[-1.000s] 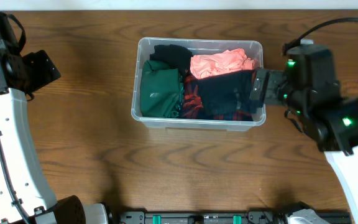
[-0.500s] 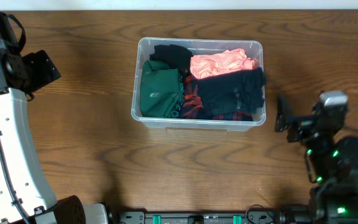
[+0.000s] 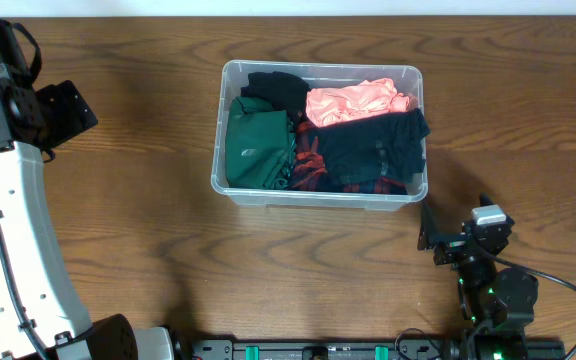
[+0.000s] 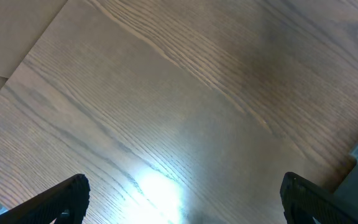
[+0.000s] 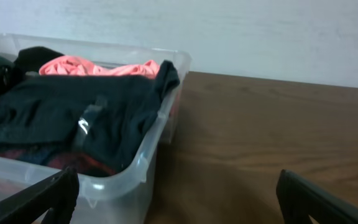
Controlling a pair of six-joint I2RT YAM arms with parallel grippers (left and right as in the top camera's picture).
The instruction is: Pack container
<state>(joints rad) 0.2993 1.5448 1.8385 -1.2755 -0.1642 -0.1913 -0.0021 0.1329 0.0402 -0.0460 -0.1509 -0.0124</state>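
— Clear plastic container (image 3: 318, 196): where?
— Mid-surface (image 3: 148, 240), unmoved, full of clothes (image 3: 260, 150); black garment (image 3: 393, 140) over its right rim.
— Changes?
— The right end effector (image 3: 428, 232) has retreated from that rim toward the near edge, released and empty. The left end effector (image 4: 182, 193) stays released, far left.

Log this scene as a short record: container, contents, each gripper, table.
container: clear plastic, upright, no lid on
contents: green garment at left; pink garment far right; dark garment at right, corner draped over the rim; red plaid cloth beneath
left gripper: open, empty, over bare wood
right gripper: open, empty, off the container's near right corner
table: brown wood
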